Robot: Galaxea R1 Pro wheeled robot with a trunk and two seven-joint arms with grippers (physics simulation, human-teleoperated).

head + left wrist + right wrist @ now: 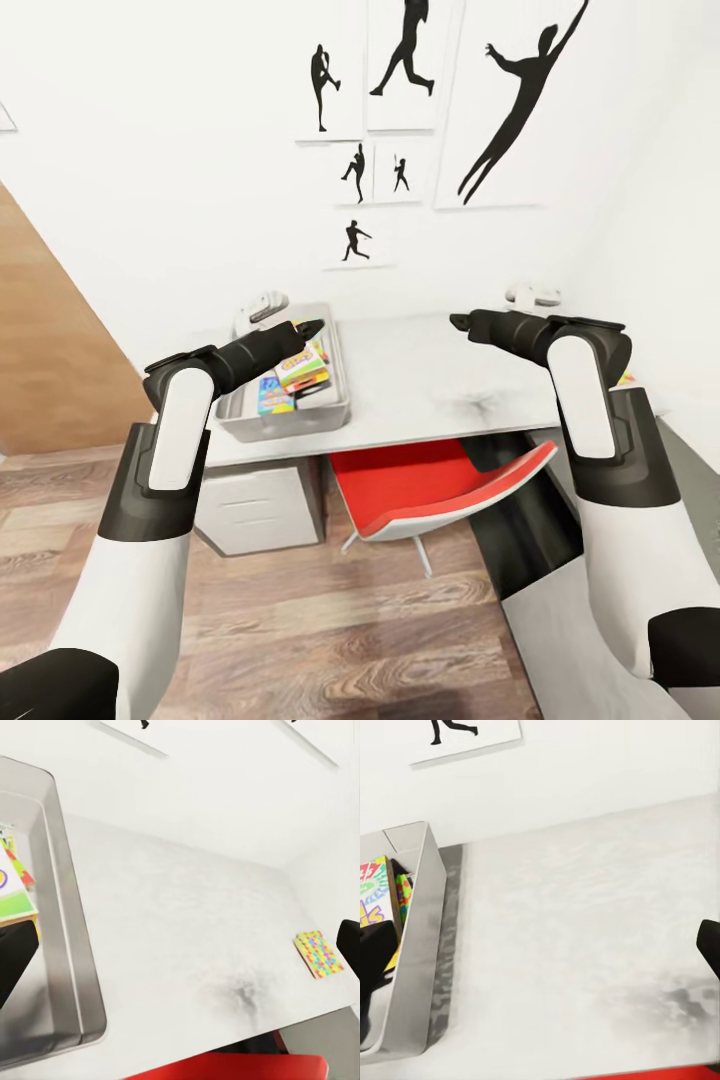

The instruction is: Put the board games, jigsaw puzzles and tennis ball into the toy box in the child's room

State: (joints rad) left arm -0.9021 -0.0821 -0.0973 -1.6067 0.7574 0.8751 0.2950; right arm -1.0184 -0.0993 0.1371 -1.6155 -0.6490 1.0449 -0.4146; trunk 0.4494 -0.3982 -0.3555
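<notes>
Grey toy box [335, 405] lies under the left hand [312, 328]; both hands' grip state unclear.

The table [440, 380] has a pale grey-white top with a dark smudge near its front edge, and white drawers [255, 505] under its left end. On the left of the top rests the light-grey toy box [335, 405], holding colourful game boxes. Well apart from it, near the right end, one jigsaw puzzle [319, 954] lies flat on the bare top
</notes>
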